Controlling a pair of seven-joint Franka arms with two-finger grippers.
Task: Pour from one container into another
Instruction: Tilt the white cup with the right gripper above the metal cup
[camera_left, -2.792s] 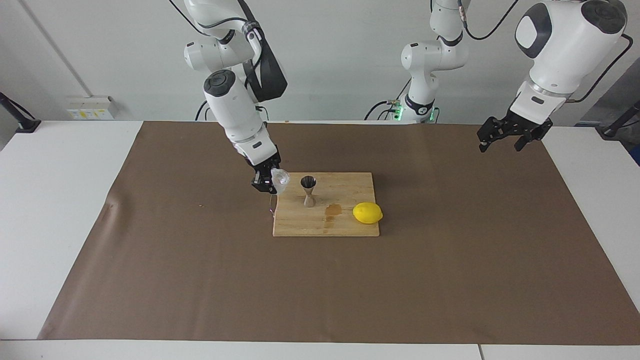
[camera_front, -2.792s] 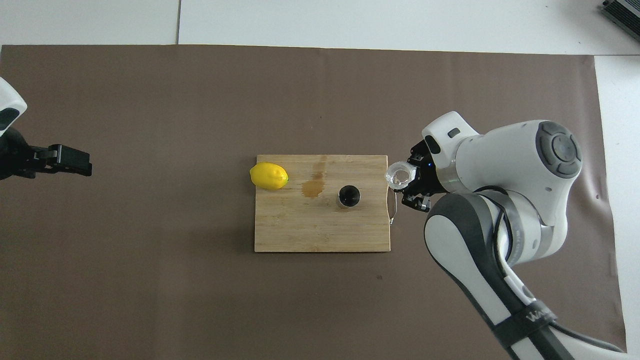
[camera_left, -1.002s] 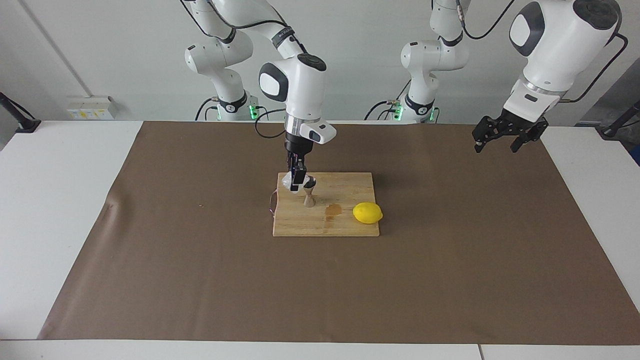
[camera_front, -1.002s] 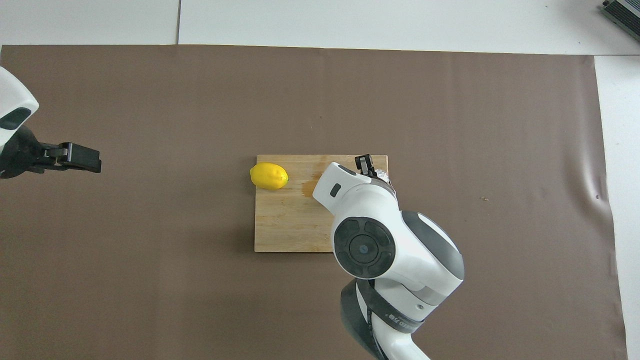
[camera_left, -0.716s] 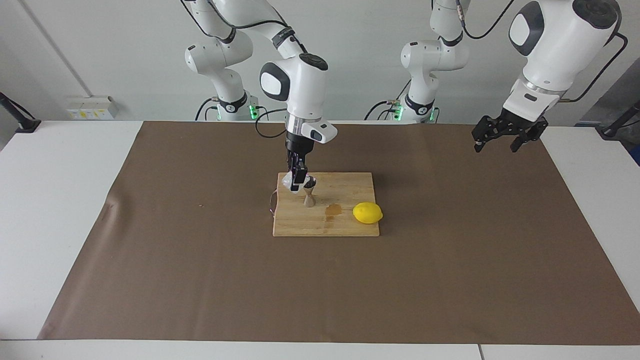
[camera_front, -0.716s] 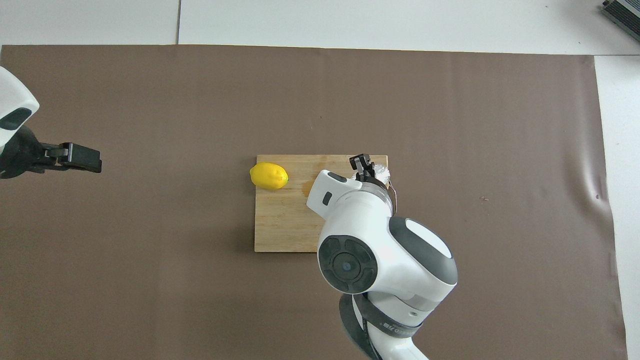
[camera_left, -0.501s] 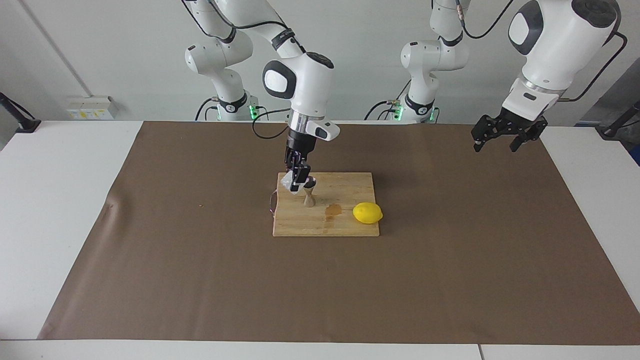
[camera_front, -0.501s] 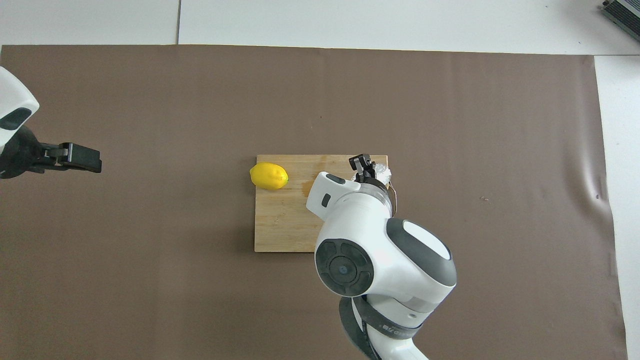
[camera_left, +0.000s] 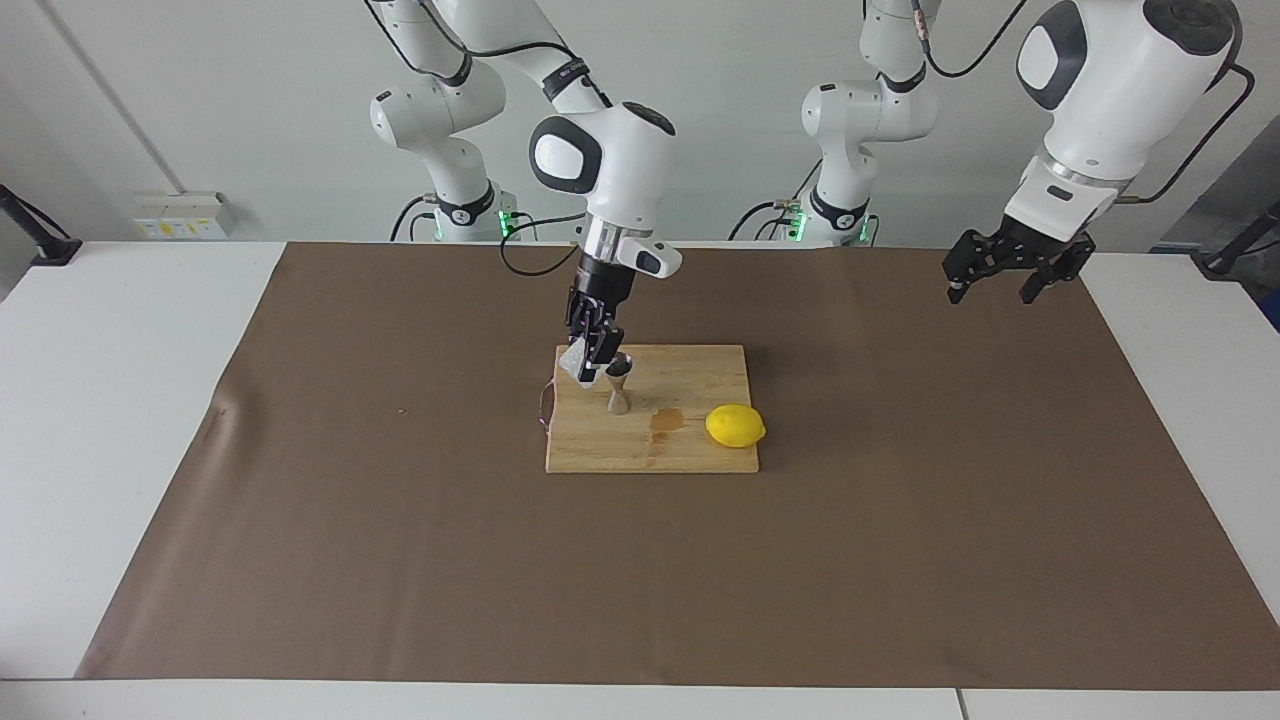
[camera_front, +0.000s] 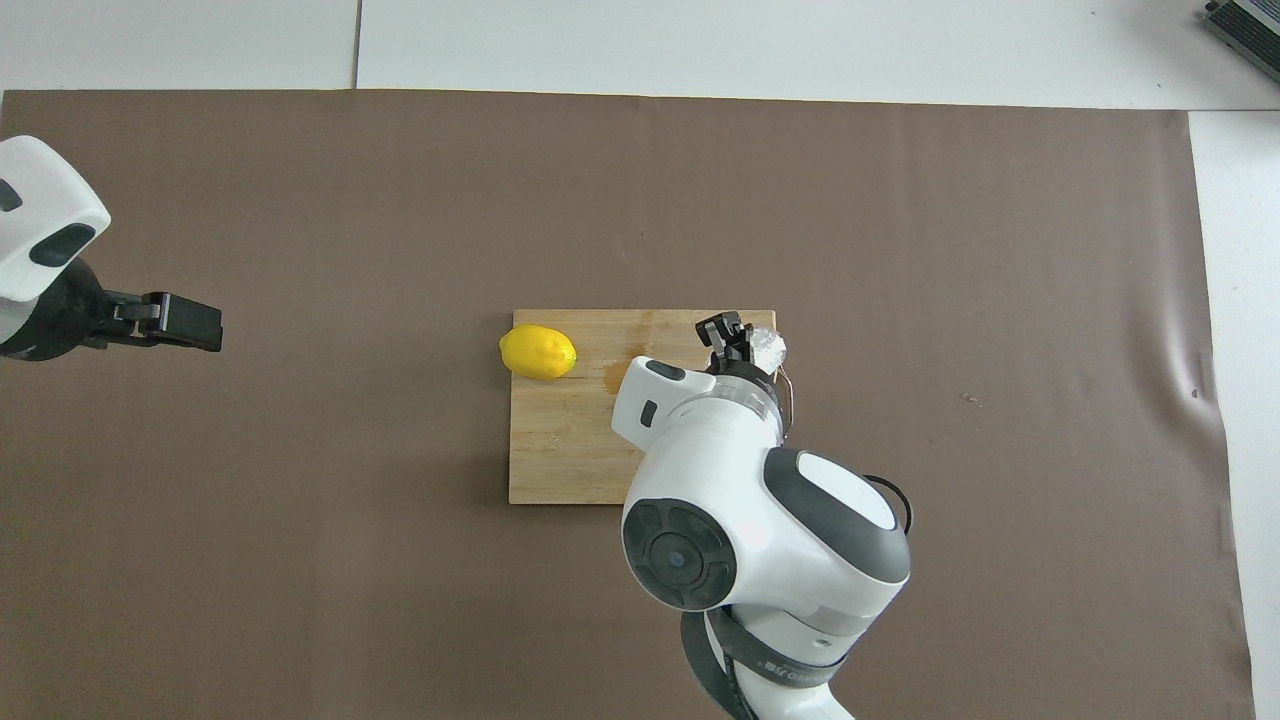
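Over the cutting board (camera_left: 690, 452), the right gripper (camera_left: 592, 352), clamped on the glass cup (camera_left: 573, 363), tilted it at the jigger (camera_left: 619, 386) for pouring; the left gripper (camera_left: 1005, 270) waited, fingers apart.

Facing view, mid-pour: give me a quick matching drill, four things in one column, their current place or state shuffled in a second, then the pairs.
Things:
1. glass cup
2. jigger
3. lemon
4. left gripper

States:
A. open, waiting over the brown mat at the left arm's end of the table
B. standing upright on the cutting board
C. tilted in the shut right gripper, next to the jigger's top
D. lying on the board, beside a wet stain

Pairs: 1-C, 2-B, 3-D, 4-A
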